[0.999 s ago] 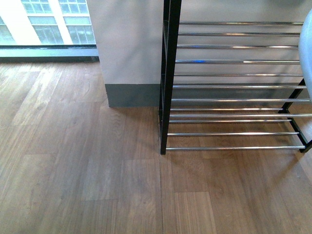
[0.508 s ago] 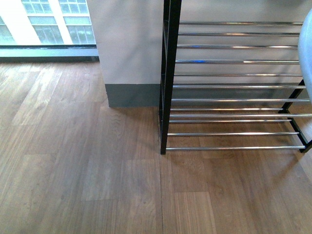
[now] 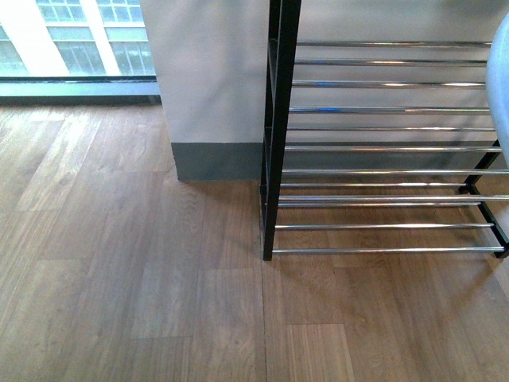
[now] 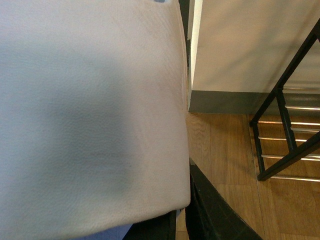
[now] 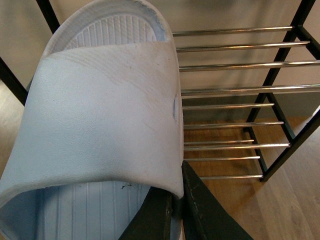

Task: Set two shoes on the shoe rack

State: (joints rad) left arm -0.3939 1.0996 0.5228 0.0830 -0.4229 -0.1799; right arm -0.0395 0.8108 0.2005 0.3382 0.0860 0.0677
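The shoe rack (image 3: 382,147), a black frame with chrome rods, stands on the right of the front view, and its shelves in view are bare. A pale blue slide slipper (image 5: 105,110) fills the right wrist view. My right gripper (image 5: 175,196) is shut on the edge of its strap, with the rack (image 5: 235,90) just behind. A curved sliver of pale blue slipper (image 3: 501,79) shows at the front view's right edge. In the left wrist view another pale blue slipper (image 4: 90,115) covers most of the frame. My left gripper (image 4: 180,212) is shut on its edge, with the rack's corner (image 4: 280,130) beyond.
Wooden plank floor (image 3: 135,278) spreads in front of and left of the rack. A white wall pillar (image 3: 211,72) with grey skirting (image 3: 216,161) stands right beside the rack's left post. A window (image 3: 75,36) runs along the far left.
In the front view the rack and floor sit slightly lower and to the right than a second ago. The slipper edge at the right stays put.
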